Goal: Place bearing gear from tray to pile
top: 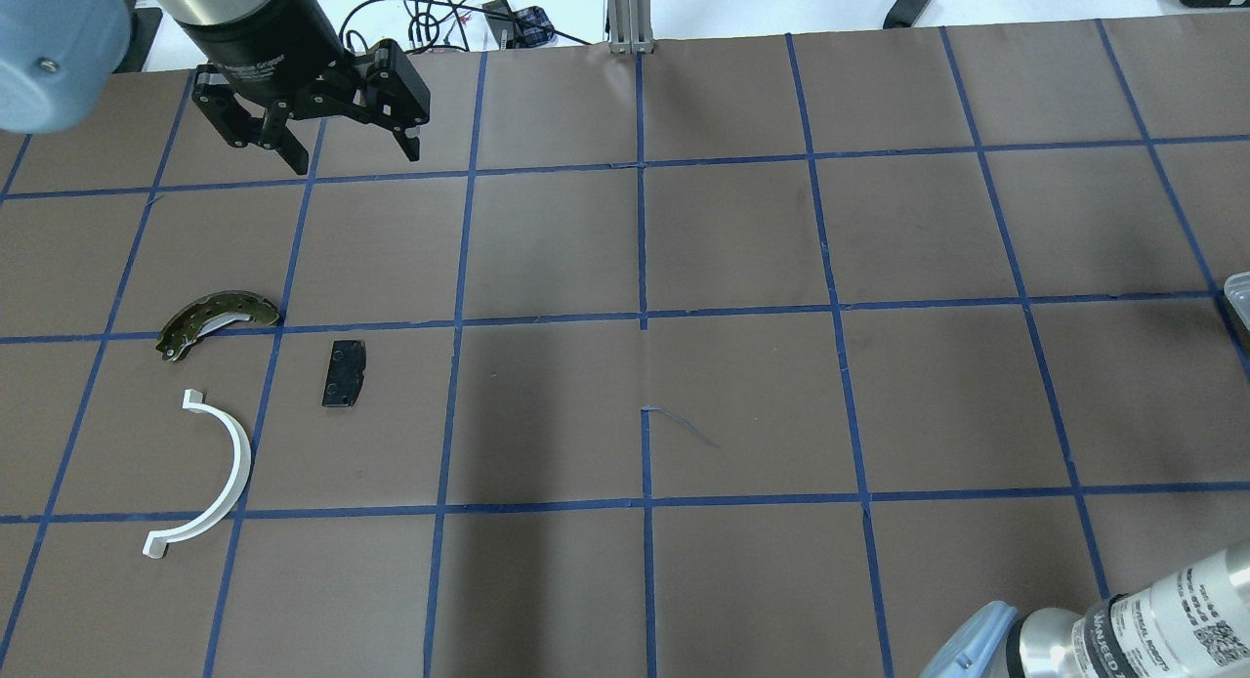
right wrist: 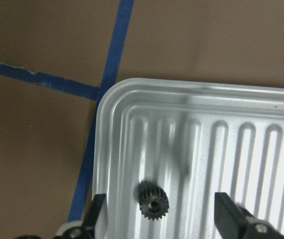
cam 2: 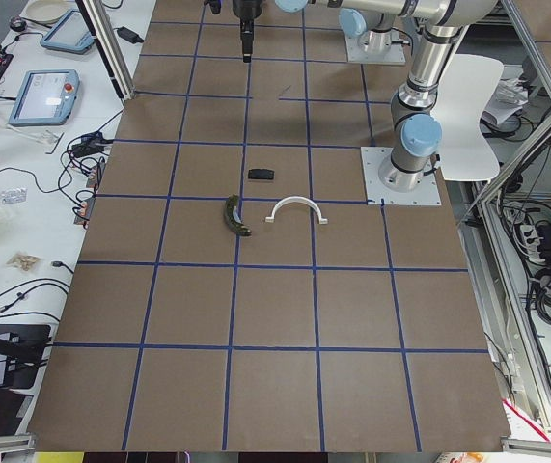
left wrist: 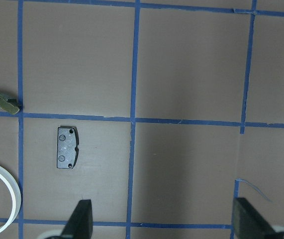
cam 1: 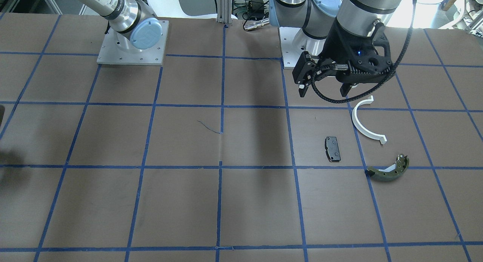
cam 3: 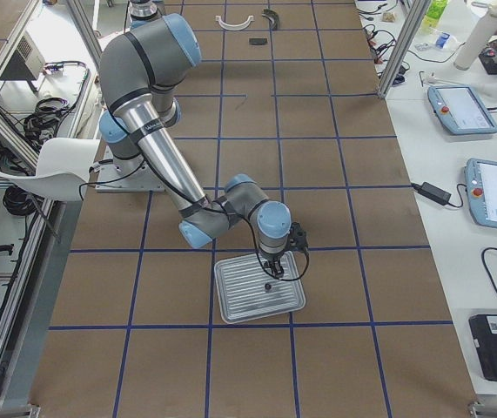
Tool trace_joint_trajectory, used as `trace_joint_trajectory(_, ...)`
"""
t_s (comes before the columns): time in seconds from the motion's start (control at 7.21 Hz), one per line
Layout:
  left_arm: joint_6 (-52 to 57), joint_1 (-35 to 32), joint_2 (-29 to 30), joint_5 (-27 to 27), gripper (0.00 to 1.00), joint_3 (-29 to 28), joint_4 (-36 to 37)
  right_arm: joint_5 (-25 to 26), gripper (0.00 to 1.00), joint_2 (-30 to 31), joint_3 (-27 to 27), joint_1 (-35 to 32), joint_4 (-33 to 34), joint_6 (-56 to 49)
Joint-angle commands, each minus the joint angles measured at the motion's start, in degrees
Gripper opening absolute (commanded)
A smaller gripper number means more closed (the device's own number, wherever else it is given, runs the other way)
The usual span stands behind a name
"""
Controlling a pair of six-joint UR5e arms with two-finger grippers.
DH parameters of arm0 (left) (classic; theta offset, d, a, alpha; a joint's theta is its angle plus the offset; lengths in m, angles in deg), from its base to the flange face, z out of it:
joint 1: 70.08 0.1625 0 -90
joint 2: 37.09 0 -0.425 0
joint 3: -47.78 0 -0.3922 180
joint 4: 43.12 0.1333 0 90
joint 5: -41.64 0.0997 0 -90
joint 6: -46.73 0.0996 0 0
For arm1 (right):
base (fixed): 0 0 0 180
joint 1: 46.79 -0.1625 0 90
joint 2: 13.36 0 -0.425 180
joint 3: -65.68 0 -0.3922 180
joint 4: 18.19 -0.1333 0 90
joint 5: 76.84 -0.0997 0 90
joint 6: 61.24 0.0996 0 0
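Overhead: the left pincer (top: 352, 155) is hovering, spread wide, over the worktop (top: 742, 248), beyond the pile (top: 342, 383) of brake shoe (top: 220, 317), black pad (top: 344, 367) and white arc (top: 240, 458).

Right wrist: the right pincer (right wrist: 161, 218), fingers apart, is straddling the bearing gear (right wrist: 153, 200) lying in the tray (right wrist: 191, 97).

Standing by the table (top: 742, 404), I can read almost nothing. Above its far left corner, the black body of the left claw (top: 352, 160) carries a line of white lettering (top: 259, 69), too blurred to make out. At the table's near right corner, the right arm's wrist band (top: 1162, 614) bears small white print and a square code patch (top: 1214, 641), neither legible. Over the table's robot-side edge, a blue joint cap (cam 1: 146, 35) shows an embossed mark, with no letters clear.
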State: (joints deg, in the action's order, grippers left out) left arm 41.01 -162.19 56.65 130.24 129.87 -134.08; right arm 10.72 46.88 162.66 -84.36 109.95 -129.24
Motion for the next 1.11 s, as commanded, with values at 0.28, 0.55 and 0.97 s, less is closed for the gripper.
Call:
trace_joint_trajectory(0.28, 0.0, 0.1, 0.1, 0.0, 1.0, 0.0, 0.1, 0.9, 0.67, -0.2, 1.5, 0.2, -0.2, 0.7)
trace_joint_trajectory(0.55, 0.0, 0.1, 0.1, 0.0, 1.0, -0.1, 0.1, 4.5, 0.59, -0.4, 1.1, 0.2, -0.2, 0.7)
trace_joint_trajectory(0.97, 0.0, 0.1, 0.0, 0.1, 1.0, 0.0, 0.0, 2.8, 0.62, -0.5, 1.0, 0.1, -0.2, 0.8)
